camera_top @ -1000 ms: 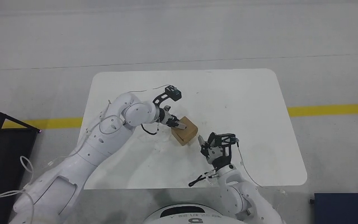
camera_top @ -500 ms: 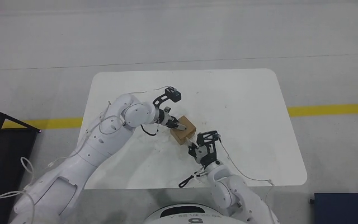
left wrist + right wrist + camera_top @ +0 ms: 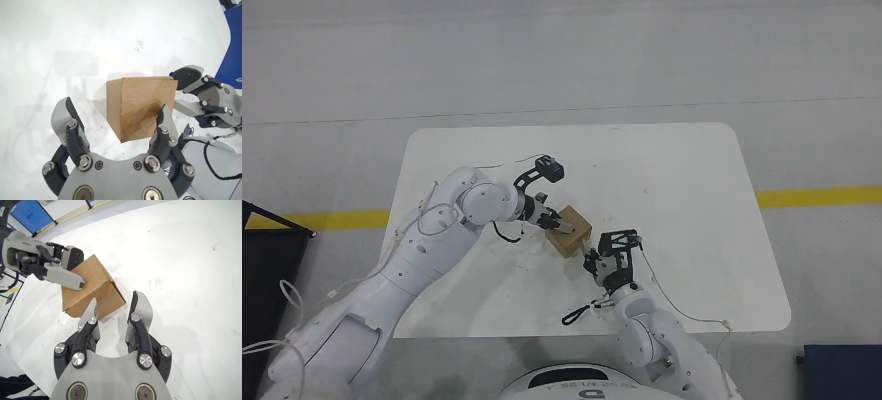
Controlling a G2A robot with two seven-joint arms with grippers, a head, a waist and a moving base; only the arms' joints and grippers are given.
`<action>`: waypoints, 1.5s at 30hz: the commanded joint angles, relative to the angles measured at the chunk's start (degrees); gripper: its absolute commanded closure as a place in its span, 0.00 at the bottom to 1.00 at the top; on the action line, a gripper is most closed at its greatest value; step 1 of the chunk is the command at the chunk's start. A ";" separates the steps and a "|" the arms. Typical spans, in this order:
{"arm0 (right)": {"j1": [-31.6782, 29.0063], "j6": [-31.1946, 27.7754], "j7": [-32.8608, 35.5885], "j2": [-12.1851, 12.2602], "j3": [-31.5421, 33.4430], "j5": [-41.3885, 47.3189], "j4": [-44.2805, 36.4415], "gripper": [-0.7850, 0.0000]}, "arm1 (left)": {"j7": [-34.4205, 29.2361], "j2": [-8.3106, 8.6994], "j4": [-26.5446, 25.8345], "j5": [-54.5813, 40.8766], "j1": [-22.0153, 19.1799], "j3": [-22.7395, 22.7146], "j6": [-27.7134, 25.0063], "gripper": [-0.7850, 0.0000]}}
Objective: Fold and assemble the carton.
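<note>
— Left pincer is spread wide from where I'm standing. One ridged finger lies against a panel of the brown cardboard carton, the other sits off beside it, not touching the cardboard. So it's resting on the box, not pinching it.

— ok and the other one? where's the box even sitting

— Right pincer is spread as well, up close at the opposite end of the box. One finger is in front of the near wall, the other just past the corner, over the bare white table. The carton sits on that table a bit toward the left arm's side of the middle, right between the two pincers, turned at an angle to the table edges.

— what does it look like tho, flat or what

— Nah, it's already box-shaped. Plain kraft cardboard, crisp corner crease facing the left arm, faces look flat and square. One panel has a dark blotch, just the shadow of the left pincer's finger. On the end facing the right arm there's a seam where two flaps meet, with a little notch in it, and the flap edge there is slightly buckled. Can't tell whether the bottom is closed from here.
</note>
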 commanded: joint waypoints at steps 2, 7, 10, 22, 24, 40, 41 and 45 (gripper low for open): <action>-0.21 -1.21 1.45 0.10 -0.45 -0.67 -0.42 0.52 | -0.01 0.00 -0.04 -0.09 0.18 -0.07 0.01 0.02; 0.62 -2.06 2.10 0.02 -0.40 0.26 0.30 0.52 | -0.14 0.01 -0.24 0.04 0.71 0.10 -0.18 0.01; 1.39 -0.22 0.83 -0.17 0.65 1.72 1.70 0.52 | -0.28 0.04 -0.42 0.22 1.02 0.14 -0.39 0.00; -6.11 -3.12 -9.98 -0.03 4.24 9.92 -5.85 0.55 | 4.12 0.38 0.00 -9.50 2.97 -5.41 5.54 0.00; -8.37 -6.89 -11.53 0.26 4.91 11.37 -7.38 0.55 | 5.18 0.62 0.21 -12.02 3.89 -7.27 7.40 0.00; -3.05 -10.79 -8.92 -0.17 0.54 12.15 -3.89 0.56 | 4.05 2.28 -1.61 -26.61 12.38 -15.28 12.28 0.00; -2.57 -10.38 -8.64 -0.24 0.28 12.18 -3.68 0.56 | 4.38 2.24 -1.48 -27.25 12.64 -15.30 12.00 0.00; -0.98 -9.21 -7.62 -0.46 -0.34 12.19 -2.83 0.55 | 5.31 2.12 -0.88 -27.69 13.05 -14.82 11.14 0.00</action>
